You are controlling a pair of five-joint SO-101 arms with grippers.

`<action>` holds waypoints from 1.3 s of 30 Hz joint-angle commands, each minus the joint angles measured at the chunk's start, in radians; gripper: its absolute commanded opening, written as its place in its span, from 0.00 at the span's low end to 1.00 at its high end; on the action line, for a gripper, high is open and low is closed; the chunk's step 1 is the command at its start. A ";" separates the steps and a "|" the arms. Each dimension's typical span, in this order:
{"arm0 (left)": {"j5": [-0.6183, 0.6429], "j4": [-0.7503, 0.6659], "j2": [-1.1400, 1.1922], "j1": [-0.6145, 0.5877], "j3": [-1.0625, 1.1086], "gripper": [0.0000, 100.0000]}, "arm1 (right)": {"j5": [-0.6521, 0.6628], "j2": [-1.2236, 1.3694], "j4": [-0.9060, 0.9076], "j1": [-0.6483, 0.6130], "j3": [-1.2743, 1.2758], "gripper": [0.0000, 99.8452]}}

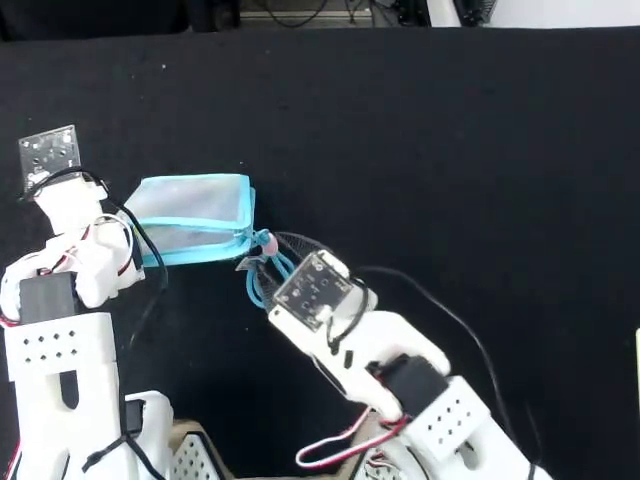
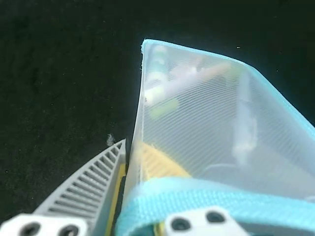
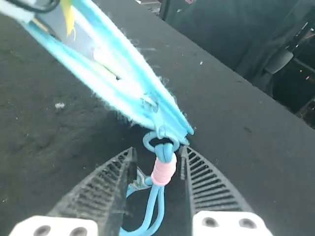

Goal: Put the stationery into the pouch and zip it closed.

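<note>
The light blue mesh pouch [image 1: 195, 218] lies at the table's left, with pens and other stationery [image 2: 170, 88] showing through its mesh. My left gripper [image 1: 140, 250] is shut on the pouch's blue-trimmed near edge [image 2: 197, 194], and one ribbed finger [image 2: 93, 189] lies beside the fabric. At the pouch's opposite corner, my right gripper [image 1: 262, 265] stands open. Its fingers straddle the blue zip cord and its pink bead [image 3: 163, 171] without pressing them. The zip slider [image 3: 153, 104] sits close to that corner of the pouch [image 3: 108, 64].
Black cloth covers the table [image 1: 450, 150], with wide free room to the right and rear of the pouch. A small square camera board [image 1: 48, 152] sits on the left arm. Cables [image 1: 430, 300] trail from the right arm.
</note>
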 commanded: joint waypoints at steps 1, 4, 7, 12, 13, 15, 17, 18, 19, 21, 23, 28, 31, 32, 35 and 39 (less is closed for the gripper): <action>0.012 -0.002 0.003 -0.031 -0.019 0.03 | 0.005 0.124 -0.094 0.023 -0.025 0.15; 0.012 -0.002 0.003 -0.031 -0.019 0.03 | 0.005 0.196 -0.149 0.025 -0.038 0.15; 0.012 -0.002 0.003 -0.031 -0.019 0.03 | 0.005 0.217 -0.184 0.026 -0.035 0.15; 0.012 -0.002 0.003 -0.031 -0.019 0.03 | 0.005 0.222 -0.189 0.026 -0.035 0.15; 0.012 -0.002 0.003 -0.031 -0.019 0.03 | 0.005 0.223 -0.189 0.026 -0.033 0.15; 0.012 -0.002 0.003 -0.031 -0.019 0.03 | 0.005 0.223 -0.189 0.026 -0.033 0.15; 0.012 -0.002 0.003 -0.031 -0.019 0.03 | 0.005 0.223 -0.189 0.026 -0.033 0.15; 0.012 -0.002 0.003 -0.031 -0.019 0.03 | 0.005 0.223 -0.189 0.026 -0.031 0.15; 0.012 -0.002 0.003 -0.031 -0.019 0.03 | 0.005 0.223 -0.192 0.026 -0.025 0.15; 0.012 -0.002 0.003 -0.031 -0.019 0.03 | 0.005 0.223 -0.221 0.026 -0.010 0.15; 0.012 -0.002 0.003 -0.031 -0.019 0.03 | 0.005 0.223 -0.276 0.026 0.019 0.15; 0.012 -0.002 0.003 -0.031 -0.019 0.03 | 0.005 0.225 -0.466 0.025 0.110 0.15; 0.012 -0.003 0.003 -0.031 -0.019 0.03 | 0.005 0.226 -0.479 0.025 0.120 0.15; 0.012 -0.003 0.003 -0.031 -0.019 0.03 | 0.005 0.226 -0.479 0.026 0.120 0.15; 0.012 -0.003 0.003 -0.031 -0.019 0.03 | 0.003 0.226 -0.479 0.055 0.111 0.15; 0.012 -0.002 0.003 -0.031 -0.019 0.03 | -0.018 0.226 -0.359 0.083 0.036 0.15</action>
